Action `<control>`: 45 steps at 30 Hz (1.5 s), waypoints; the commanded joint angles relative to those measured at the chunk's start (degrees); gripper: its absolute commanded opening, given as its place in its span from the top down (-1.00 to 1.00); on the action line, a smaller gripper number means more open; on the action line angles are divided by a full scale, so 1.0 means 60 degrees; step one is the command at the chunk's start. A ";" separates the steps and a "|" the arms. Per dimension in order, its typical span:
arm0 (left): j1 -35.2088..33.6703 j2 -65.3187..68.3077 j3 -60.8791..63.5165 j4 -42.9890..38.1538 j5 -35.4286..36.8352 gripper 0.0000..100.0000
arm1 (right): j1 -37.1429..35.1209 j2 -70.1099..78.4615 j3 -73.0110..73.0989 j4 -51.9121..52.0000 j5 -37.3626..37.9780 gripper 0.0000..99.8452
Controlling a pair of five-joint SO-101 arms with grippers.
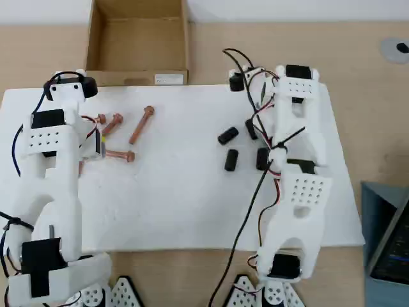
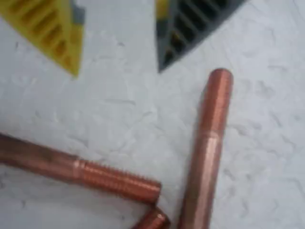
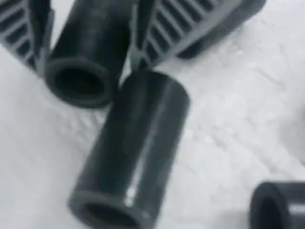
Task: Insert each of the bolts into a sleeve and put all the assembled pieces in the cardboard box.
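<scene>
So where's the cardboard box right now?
In the high view the cardboard box sits just past the white mat's far edge, on the robot's left, nearest the copper bolts.

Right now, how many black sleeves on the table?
4 sleeves: one and one clear on the white board; two partly behind the right arm's cables. That arm may hide more.

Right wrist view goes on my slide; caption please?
Right gripper around a black sleeve on white foam, another sleeve beside it.
</scene>
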 commanded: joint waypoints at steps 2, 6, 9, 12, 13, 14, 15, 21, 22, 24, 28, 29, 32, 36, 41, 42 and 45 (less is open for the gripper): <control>-0.0044 -0.0037 -0.0513 0.0044 -0.0044 0.76 | 0.0051 0.0564 0.0022 -0.0249 0.0059 0.99; -0.0044 -0.0095 -0.0513 0.0088 -0.0044 0.76 | 0.0007 0.0432 -0.0154 -0.0161 0.0000 0.98; -0.0044 -0.0110 -0.0513 0.0088 -0.0044 0.76 | -0.0007 -0.0051 -0.0608 0.0147 0.0000 0.98; -0.0044 -0.0110 -0.0513 0.0088 -0.0015 0.76 | -0.0007 -0.0667 -0.1136 0.0527 -0.0015 0.98; -0.0044 -0.0110 -0.0513 0.0103 0.0000 0.76 | -0.0007 -0.0886 -0.1311 0.0689 -0.0015 0.98; -0.0044 -0.0110 -0.0513 0.0103 0.0000 0.76 | -0.0007 -0.1092 -0.1458 0.0864 -0.0015 0.98; -0.0044 -0.0110 -0.0513 0.0103 0.0000 0.76 | -0.0007 -0.1311 -0.1604 0.1040 -0.0015 0.98; -0.0044 -0.0125 -0.0498 0.0132 0.0015 0.77 | -0.0007 -0.2894 -0.1956 0.1788 -0.0484 0.98; -0.0044 -0.0125 -0.0527 0.0278 0.0015 0.77 | -0.0007 -0.3216 -0.1912 0.1861 -0.0571 0.98; -0.0044 -0.0125 -0.0718 0.0718 0.0015 0.77 | -0.0007 -0.3817 -0.1766 0.1890 -0.0762 0.98; -0.0044 -0.0125 -0.1289 0.1495 0.0015 0.77 | -0.0007 -0.5399 -0.0623 0.1905 -0.0835 0.98; -0.0044 -0.0125 -0.1495 0.1685 0.0015 0.77 | -0.0007 -0.5868 -0.0198 0.1905 -0.0835 0.98; -0.0029 -0.0125 -0.2198 0.2227 0.0015 0.77 | -0.0007 -0.7319 0.1297 0.1890 -0.0967 0.98; 0.0308 -0.0066 -0.3150 0.2945 0.0015 0.77 | 0.0051 -0.9253 0.3538 0.1861 -0.1568 0.98; 0.1363 -0.0037 -0.4103 0.3473 0.0015 0.77 | 0.0066 -1.1553 0.6352 0.1700 -0.2183 0.98; 0.1553 -0.0022 -0.4249 0.3458 0.0015 0.77 | 0.0066 -1.1993 0.6908 0.1626 -0.2227 0.98; 0.2022 0.0125 -0.4674 0.3414 0.0015 0.77 | 0.0066 -1.3385 0.8520 0.1231 -0.2227 0.98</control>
